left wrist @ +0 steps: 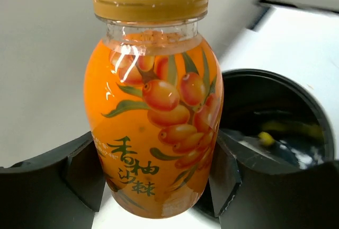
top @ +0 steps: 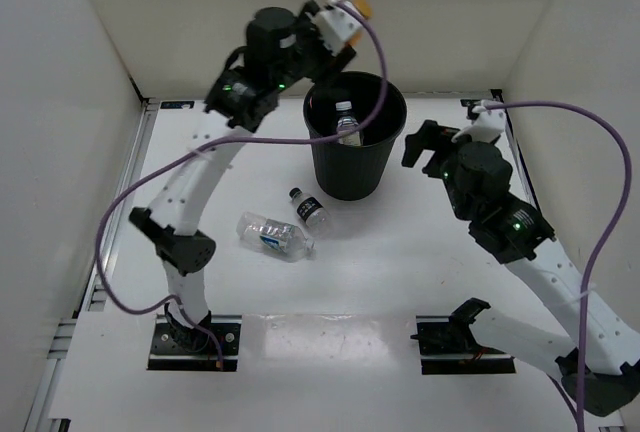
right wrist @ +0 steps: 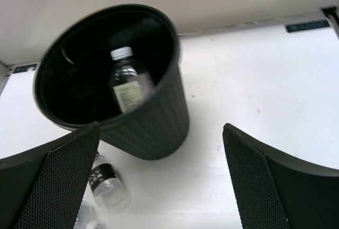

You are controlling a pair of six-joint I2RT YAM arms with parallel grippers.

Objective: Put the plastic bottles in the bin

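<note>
Above the white table, the left gripper pinches the yellow-capped bottle near the bin.

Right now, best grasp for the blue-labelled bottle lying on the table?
Mid-body, at the label. The blue-labelled bottle lies on its side, long axis roughly left-right in the top view, so come straight down, closing across its width. Mind the tiny black-capped bottle just beyond it.
</note>
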